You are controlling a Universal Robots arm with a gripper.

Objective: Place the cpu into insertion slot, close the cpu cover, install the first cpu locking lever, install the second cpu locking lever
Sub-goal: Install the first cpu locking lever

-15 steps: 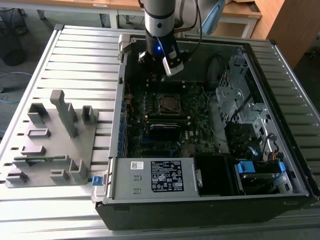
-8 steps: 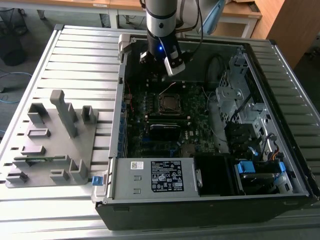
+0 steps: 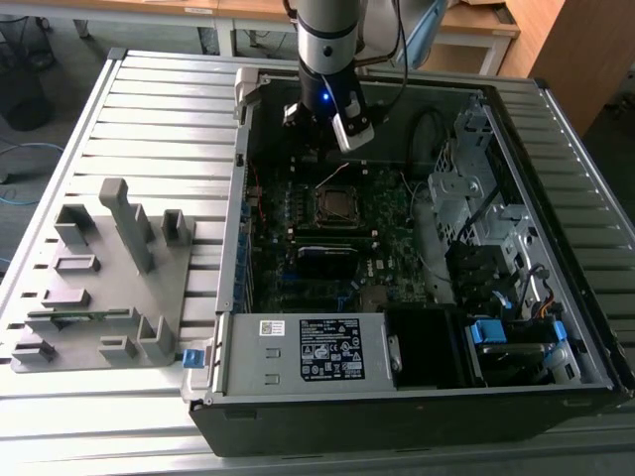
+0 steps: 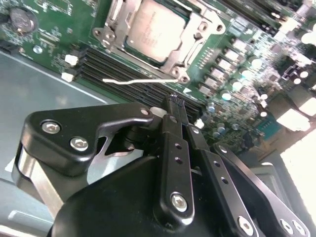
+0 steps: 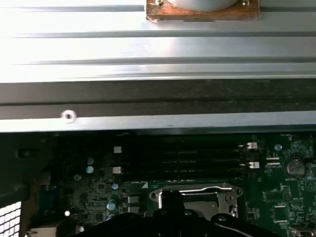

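While the arm [image 3: 327, 40] hangs over the far side of the open computer case [image 3: 397, 421], I read the scene from the exterior view's left across. Farthest left on the slatted table [image 3: 169, 109] stands the grey parts fixture [image 3: 109, 288], well apart from the work. Moving right, the green circuit board [image 3: 397, 233] lies on the case's floor. The insertion slot [image 3: 337, 204] sits near its middle, just in front of the arm.

In the second wrist view the cpu [image 4: 154, 29] lies flat in that slot, silver top up, so I take the first step as done. The cpu cover [image 4: 207, 23] appears to lie down around the chip, framing it rather than standing up. I judge the second step done too, though I cannot tell whether the cover is fully seated.

A thin pale locking lever [image 4: 140, 80] juts out free along the socket's edge, over the memory slots [image 4: 98, 66]. That suggests at least one lever is not yet latched. The other lever I cannot make out with confidence.

The gripper [image 4: 174, 102] hovers with its tips near that loose lever's end. Its fingers [image 4: 173, 133] are pressed together with nothing between them, and I cannot tell how high above the lever they are. Farthest to the exterior view's right stand the metal drive cages [image 3: 466, 183], apart from the socket.
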